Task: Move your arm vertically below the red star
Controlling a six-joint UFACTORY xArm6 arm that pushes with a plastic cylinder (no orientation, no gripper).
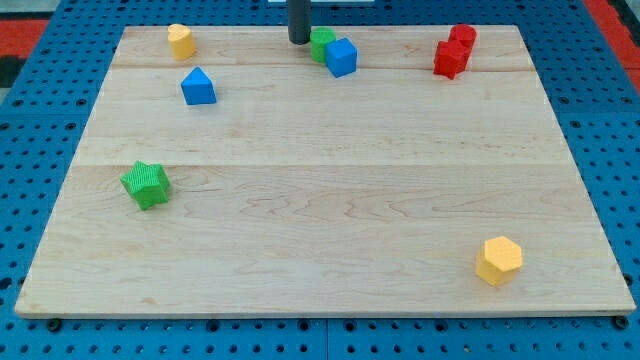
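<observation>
The red star [449,59] lies near the view's top right of the wooden board [320,230], touching another red block [463,37] just above it. My tip [299,39] stands at the view's top centre, just left of a green block [320,43] and a blue cube [341,57]. The tip is far to the left of the red star, at about its height in the view.
A yellow block [181,40] sits at the top left, a blue house-shaped block [198,87] below it, a green star [147,184] at the left, and a yellow hexagon [499,260] at the bottom right. A blue pegboard [40,120] surrounds the board.
</observation>
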